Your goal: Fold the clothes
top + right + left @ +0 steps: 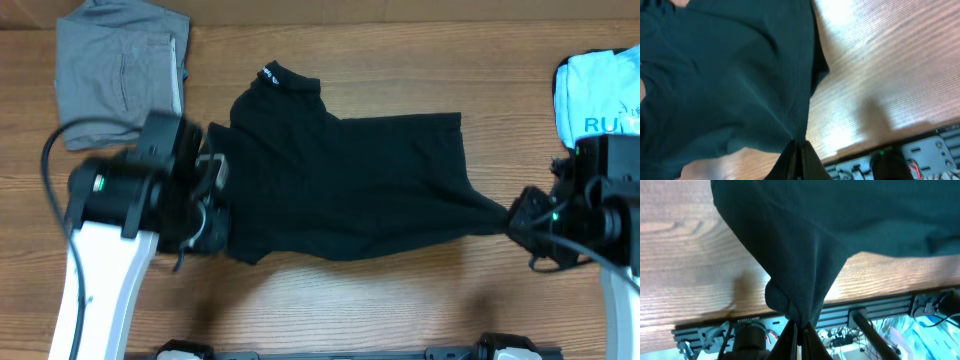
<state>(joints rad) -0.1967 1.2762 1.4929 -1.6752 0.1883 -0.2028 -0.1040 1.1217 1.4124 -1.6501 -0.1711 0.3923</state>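
Note:
A large black garment [345, 185] is stretched across the middle of the wooden table, with a small white logo at its collar [270, 73]. My left gripper [215, 205] is shut on its left edge; in the left wrist view the cloth [805, 245] bunches into the pinched fingers [799, 330]. My right gripper [515, 218] is shut on the garment's right corner, pulled to a point. In the right wrist view that fabric [730, 75] runs down into the closed fingers [796, 150]. A grey garment [120, 70] lies folded at the far left, and a light blue printed T-shirt [605, 95] at the far right.
The table's front edge carries a metal rail [880, 307] with cables below it. The left arm's black cable [55, 150] loops over the table beside the grey garment. Bare wood [350, 300] shows in front of the black garment.

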